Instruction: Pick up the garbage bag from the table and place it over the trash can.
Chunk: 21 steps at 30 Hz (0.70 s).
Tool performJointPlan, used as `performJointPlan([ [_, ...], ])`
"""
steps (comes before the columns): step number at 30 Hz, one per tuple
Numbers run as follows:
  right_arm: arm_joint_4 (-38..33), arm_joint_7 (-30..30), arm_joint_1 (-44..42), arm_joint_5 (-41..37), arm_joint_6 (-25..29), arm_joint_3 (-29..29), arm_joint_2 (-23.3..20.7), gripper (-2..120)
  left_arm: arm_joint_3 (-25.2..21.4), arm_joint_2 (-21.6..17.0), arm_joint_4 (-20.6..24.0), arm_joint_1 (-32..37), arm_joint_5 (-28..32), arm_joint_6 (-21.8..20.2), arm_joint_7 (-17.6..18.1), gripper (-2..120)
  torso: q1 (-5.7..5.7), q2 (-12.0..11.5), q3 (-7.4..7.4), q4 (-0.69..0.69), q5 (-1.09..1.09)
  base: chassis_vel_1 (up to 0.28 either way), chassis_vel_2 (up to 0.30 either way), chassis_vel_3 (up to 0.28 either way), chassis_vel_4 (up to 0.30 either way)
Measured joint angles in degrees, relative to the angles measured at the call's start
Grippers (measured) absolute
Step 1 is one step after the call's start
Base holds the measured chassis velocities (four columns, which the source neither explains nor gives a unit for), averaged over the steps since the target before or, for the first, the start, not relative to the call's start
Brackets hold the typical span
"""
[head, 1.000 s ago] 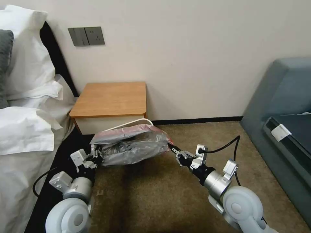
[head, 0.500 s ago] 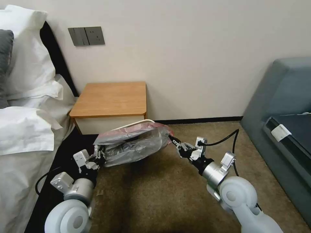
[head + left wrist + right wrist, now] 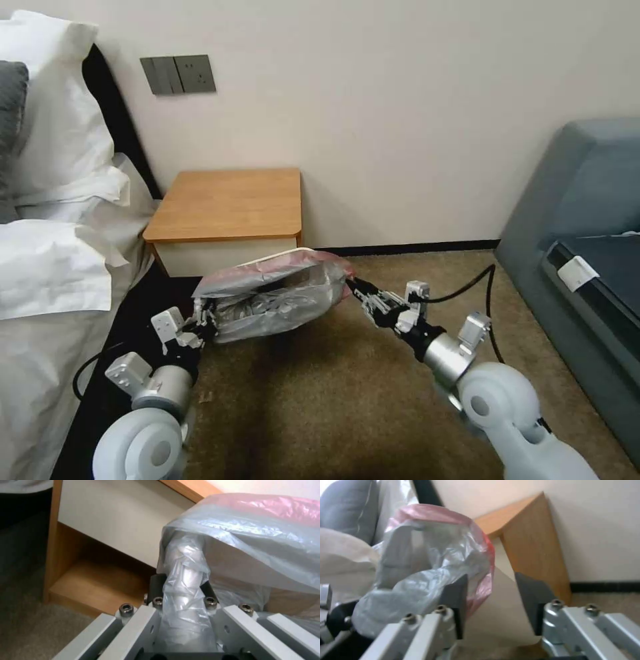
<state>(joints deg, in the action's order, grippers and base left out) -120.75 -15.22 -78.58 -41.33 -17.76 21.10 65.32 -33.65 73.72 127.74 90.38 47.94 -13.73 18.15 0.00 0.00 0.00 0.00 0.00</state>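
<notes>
Floor: brown carpet, frame bottom.
Bag: crinkled translucent garbage bag draping trash can, centre.
Grippers: left gripper clamps bag; right gripper jaws parted.

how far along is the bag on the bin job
Done: the garbage bag is off the table and spread over the trash can, whose rim peeks out behind it. In hand: the left gripper is clamped on a twisted fold of the bag; the right gripper is open at the bag's pink rim. Left: seating the rim all round and letting go.
</notes>
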Motion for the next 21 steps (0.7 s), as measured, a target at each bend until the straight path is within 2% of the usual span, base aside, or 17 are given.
performJointPlan([
  [1, -0.4, -0.8, -0.9, 1.6, 2.1, 0.2, -0.7, 46, 0.0, -0.1, -0.3, -0.4, 0.0, 0.0, 0.2, 4, 0.00, 0.0, 0.00, 0.00, 0.00, 0.000, 0.000, 0.000, 0.000],
  [2, -0.4, -0.8, -0.9, 1.6, 2.1, 0.2, -0.7, 46, 0.0, -0.1, -0.3, -0.4, 0.0, 0.0, 0.2, 4, 0.00, 0.0, 0.00, 0.00, 0.00, 0.000, 0.000, 0.000, 0.000],
  [3, -1.1, -1.9, -1.5, 2.9, 3.8, 0.6, -1.6, 54, 0.0, -0.2, -0.5, -0.7, 0.0, 0.0, 0.3, 4, 0.00, 0.0, 0.00, 0.00, 0.00, 0.000, 0.000, 0.000, 0.000],
  [4, -1.3, -2.4, -1.5, 3.3, 4.2, 0.9, -1.8, 56, -0.1, -0.3, -0.6, -0.8, 0.0, 0.0, 0.3, 4, 0.00, 0.0, 0.00, 0.00, 0.01, 0.000, 0.000, 0.000, 0.000],
  [5, -2.1, -4.8, -1.2, 3.9, 5.2, 2.4, -3.1, 63, -0.1, -0.5, -0.8, -0.9, -0.2, 0.0, 0.0, 4, 0.00, 0.0, 0.00, 0.00, 0.00, 0.000, 0.000, 0.000, 0.000],
  [6, -2.1, -4.8, -1.2, 3.9, 5.2, 2.4, -3.1, 63, -0.1, -0.5, -0.8, -0.9, -0.2, 0.0, 0.0, 4, 0.00, 0.0, 0.00, 0.00, 0.00, 0.000, 0.000, 0.000, 0.000],
  [8, -2.6, -8.6, 2.3, 5.3, 5.8, 3.4, -5.8, 75, -0.1, -0.8, -1.2, -0.9, -2.2, 0.1, -2.0, 4, 0.00, 0.0, 0.00, 0.00, 0.00, 0.000, 0.000, 0.000, 0.000],
  [10, -2.6, -8.8, 2.9, 5.5, 5.8, 3.3, -6.1, 76, -0.1, -0.8, -1.3, -0.9, -2.5, 0.1, -2.2, 4, 0.00, 0.0, 0.00, 0.00, 0.00, 0.000, 0.000, 0.000, 0.000],
  [12, -2.6, -10.5, 7.3, 6.5, 5.9, 0.9, -8.6, 89, 0.0, -0.8, -2.1, -0.8, -5.5, 0.6, -4.0, 4, 0.00, 0.0, 0.00, 0.00, -0.01, 0.000, 0.000, 0.000, 0.000],
  [14, -2.6, -10.8, 8.6, 6.9, 5.8, -0.3, -9.3, 92, 0.1, -0.7, -2.4, -0.8, -6.7, 0.9, -4.8, 4, 0.00, 0.0, 0.00, 0.01, -0.01, 0.000, 0.000, 0.000, 0.000],
  [15, -1.8, -11.0, 11.7, 7.6, 5.7, -3.4, -10.6, 98, 0.2, -0.6, -2.8, -0.7, -9.1, 1.6, -6.6, 4, 0.00, 0.0, 0.00, 0.02, -0.01, 0.000, 0.000, 0.000, 0.000],
  [16, -1.8, -11.0, 11.7, 7.6, 5.7, -3.4, -10.6, 98, 0.2, -0.6, -2.8, -0.7, -9.1, 1.6, -6.6, 4, 0.00, 0.0, 0.00, 0.02, -0.01, 0.000, 0.000, 0.000, 0.000],
  [18, -0.2, -11.7, 16.0, 9.2, 5.7, -8.0, -11.9, 100, 0.3, -0.6, -3.1, -0.6, -11.8, 2.5, -9.1, 4, 0.00, 0.0, 0.00, 0.02, 0.00, 0.000, 0.000, 0.000, 0.000],
  [21, 0.7, -12.0, 18.0, 10.0, 5.5, -10.5, -12.7, 100, 0.3, -0.6, -2.9, -0.5, -12.5, 2.7, -10.0, 4, 0.00, 0.0, 0.00, 0.02, 0.00, 0.000, 0.000, 0.000, 0.000],
])
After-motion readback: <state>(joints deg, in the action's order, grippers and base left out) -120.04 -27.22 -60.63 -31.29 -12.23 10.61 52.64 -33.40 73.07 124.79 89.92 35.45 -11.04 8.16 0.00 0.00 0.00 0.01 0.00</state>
